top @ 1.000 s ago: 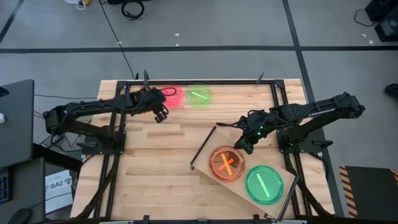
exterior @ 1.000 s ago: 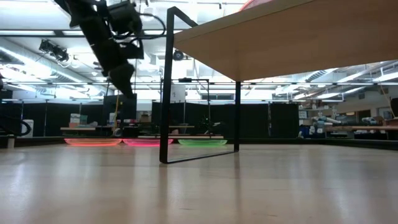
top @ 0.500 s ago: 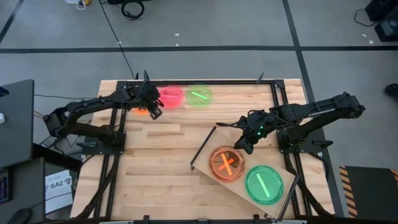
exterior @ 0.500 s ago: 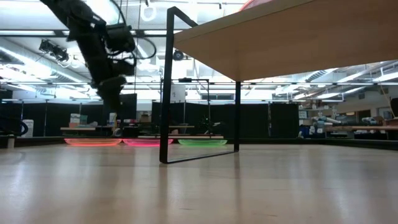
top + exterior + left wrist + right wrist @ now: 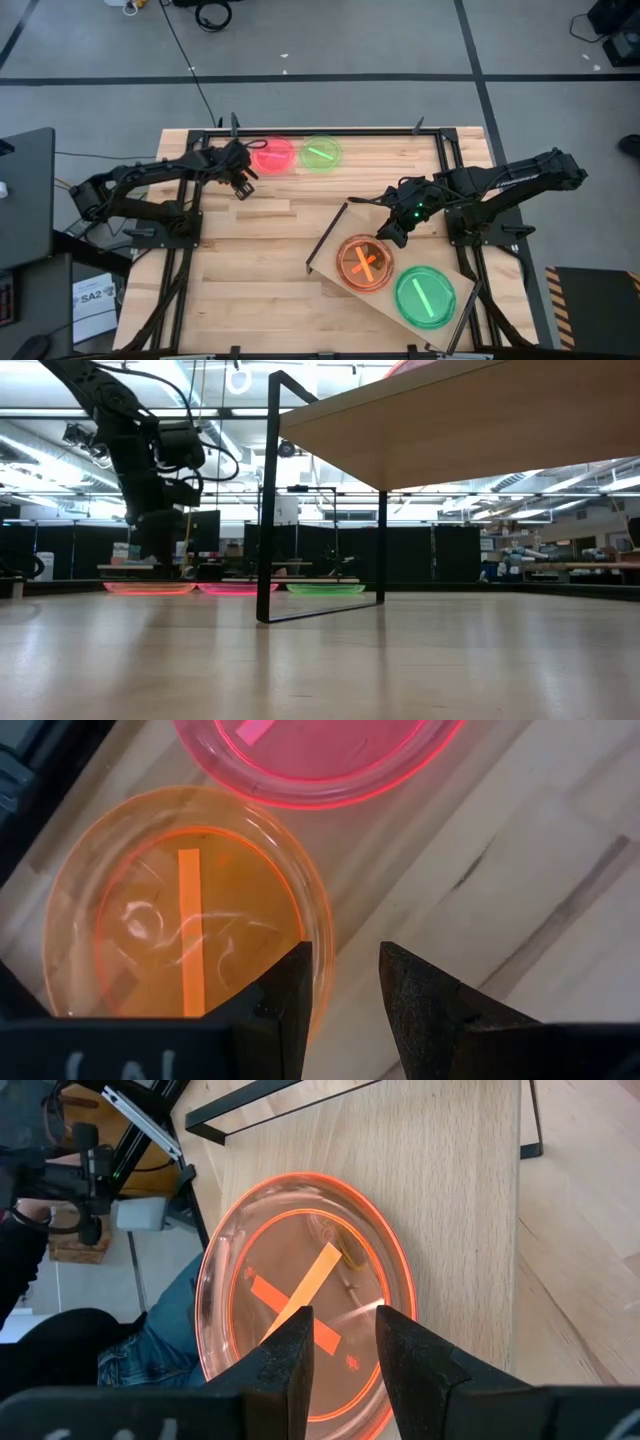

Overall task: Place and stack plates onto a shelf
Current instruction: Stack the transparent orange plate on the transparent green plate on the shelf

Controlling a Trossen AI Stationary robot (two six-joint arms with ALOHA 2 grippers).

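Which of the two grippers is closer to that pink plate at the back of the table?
Left. The left gripper hovers just beside the pink plate. The right gripper is far off, at the shelf.

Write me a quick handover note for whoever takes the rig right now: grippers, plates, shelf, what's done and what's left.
Left gripper: open, empty, fingers hovering above the rim of the orange plate at the table's far edge, not closed on it.
Right gripper: open, empty, over the shelf beside the orange stack.
On the shelf: orange stack showing crossed streaks, so more than one plate, and a green plate.
On the table, far edge: orange plate, pink plate, green plate in a row.
Done: shelf partly loaded.
Left: grasp the orange plate, stack it on the shelf, then the pink and green.
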